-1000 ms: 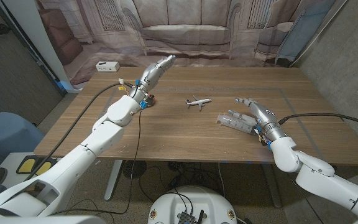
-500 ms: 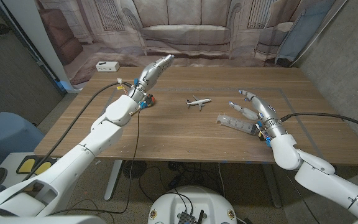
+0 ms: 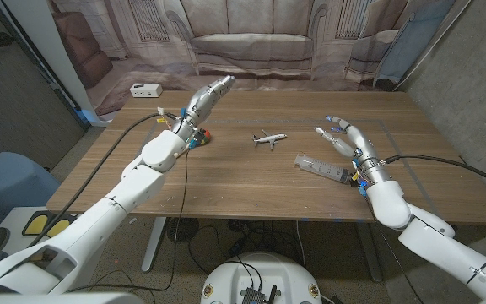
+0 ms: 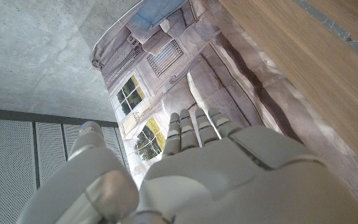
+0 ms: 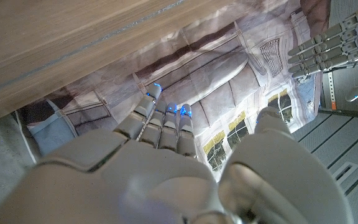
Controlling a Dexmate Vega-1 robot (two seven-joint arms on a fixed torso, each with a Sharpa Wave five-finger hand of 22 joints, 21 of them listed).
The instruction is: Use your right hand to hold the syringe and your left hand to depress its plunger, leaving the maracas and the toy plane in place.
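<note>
The clear syringe (image 3: 320, 167) lies on the wooden table (image 3: 251, 181) at the right, its length running left to right. My right hand (image 3: 345, 139) hovers just behind and above it, fingers spread and holding nothing; in the right wrist view that hand (image 5: 154, 171) points at the backdrop. A small white toy plane (image 3: 268, 138) sits mid-table. The maracas (image 3: 202, 135) show as red, yellow and green bits, mostly hidden under my left wrist. Raised over the table's far left, my left hand (image 3: 210, 93) holds nothing, and its fingers (image 4: 194, 127) are stretched out straight.
A white box (image 3: 145, 90) lies at the table's far left corner. Behind the table hangs a backdrop (image 3: 251, 38) printed with a sofa. A blue chair (image 3: 2, 181) stands left of the table. Bare wood stretches between the plane and the front edge.
My right hand has risen higher above the table, fingers still spread. The syringe stays on the table. The left arm has barely moved.
</note>
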